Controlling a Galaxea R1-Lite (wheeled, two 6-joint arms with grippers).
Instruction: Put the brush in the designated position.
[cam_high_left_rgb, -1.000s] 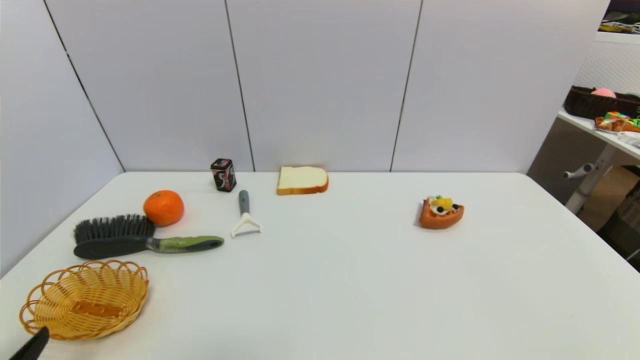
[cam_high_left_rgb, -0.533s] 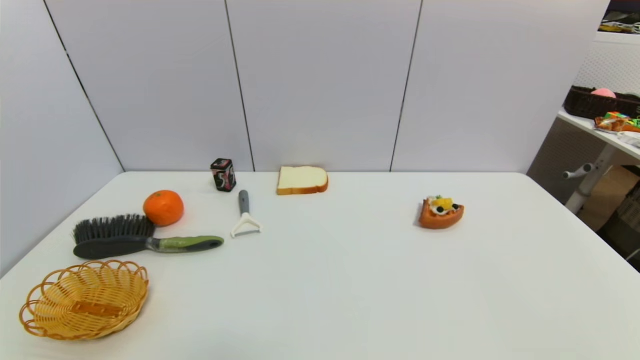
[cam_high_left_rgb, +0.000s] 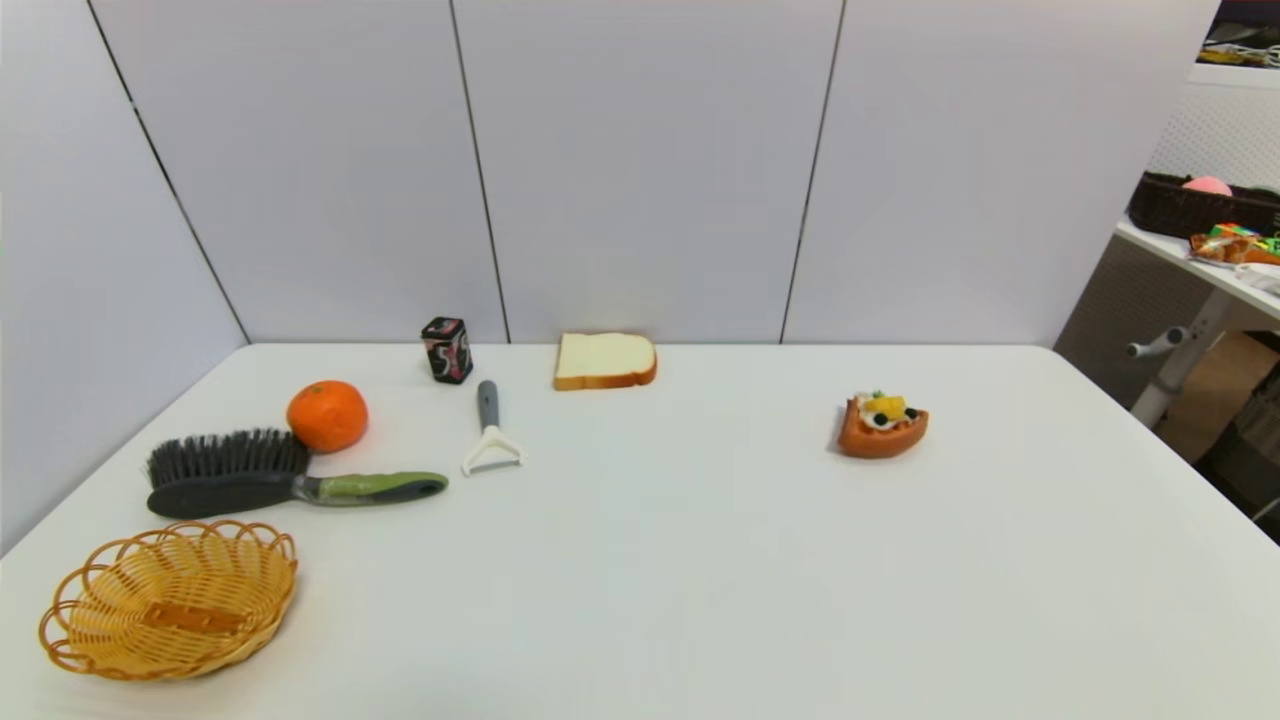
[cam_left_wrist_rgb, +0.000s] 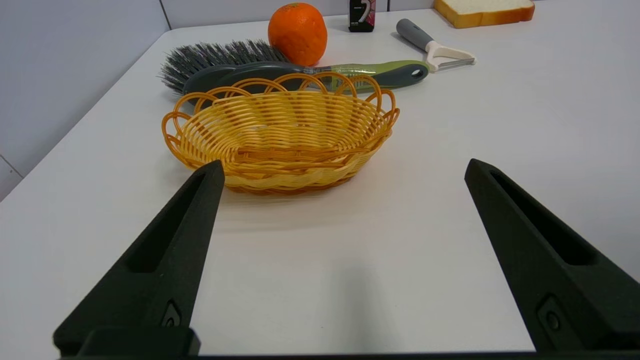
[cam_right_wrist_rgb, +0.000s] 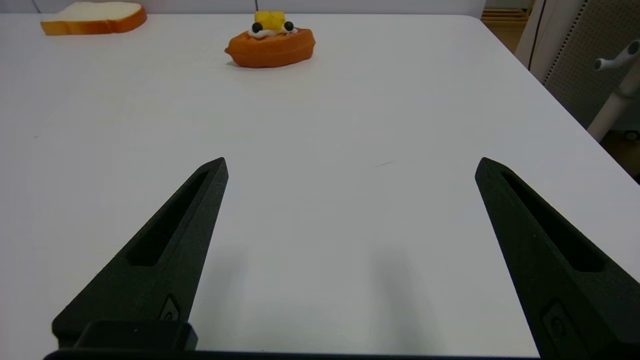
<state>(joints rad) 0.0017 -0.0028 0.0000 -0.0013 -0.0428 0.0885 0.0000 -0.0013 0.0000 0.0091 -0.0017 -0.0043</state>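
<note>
The brush (cam_high_left_rgb: 260, 480) lies flat at the table's left, black head with dark grey bristles to the left, olive-green handle pointing right. It touches the orange (cam_high_left_rgb: 327, 415) behind it. In the left wrist view the brush (cam_left_wrist_rgb: 300, 72) shows beyond the wicker basket (cam_left_wrist_rgb: 280, 132). My left gripper (cam_left_wrist_rgb: 344, 167) is open near the table's front, short of the basket, holding nothing. My right gripper (cam_right_wrist_rgb: 351, 165) is open over bare table on the right side. Neither gripper appears in the head view.
A yellow wicker basket (cam_high_left_rgb: 170, 600) sits front left. A white peeler (cam_high_left_rgb: 490, 425), a small black tin (cam_high_left_rgb: 447, 349) and a bread slice (cam_high_left_rgb: 604, 360) lie toward the back. A toy waffle (cam_high_left_rgb: 882, 425) sits to the right. A side shelf stands beyond the right edge.
A black fingertip of the left gripper showed at the head view's bottom left corner a second ago; it has since drawn out of that view. The objects have not moved.
</note>
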